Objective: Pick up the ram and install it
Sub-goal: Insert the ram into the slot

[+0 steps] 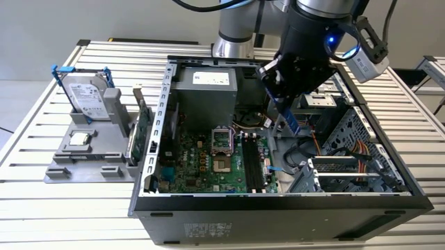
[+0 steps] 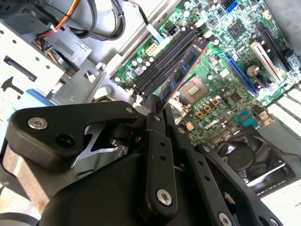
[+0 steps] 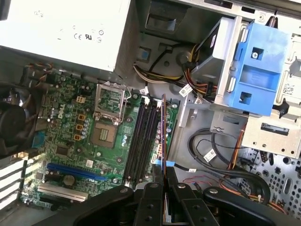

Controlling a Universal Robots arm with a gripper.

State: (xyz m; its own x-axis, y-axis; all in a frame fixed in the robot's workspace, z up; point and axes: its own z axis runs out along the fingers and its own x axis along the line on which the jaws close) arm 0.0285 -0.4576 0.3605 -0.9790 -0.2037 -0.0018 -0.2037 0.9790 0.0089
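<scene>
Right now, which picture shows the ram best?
The second wrist view: the ram shows its flat face with chips. In the first wrist view it is edge-on, a thin line; in the exterior view, a blue strip.

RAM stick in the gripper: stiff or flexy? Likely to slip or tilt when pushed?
Probably stiff and light: the ram is a thin flat board with small chips, and it juts straight out of the gripper with no visible sag. It seems clamped near one end, so a push at the far end may pivot it. Seen edge-on it is very thin, so likely fragile.
</scene>
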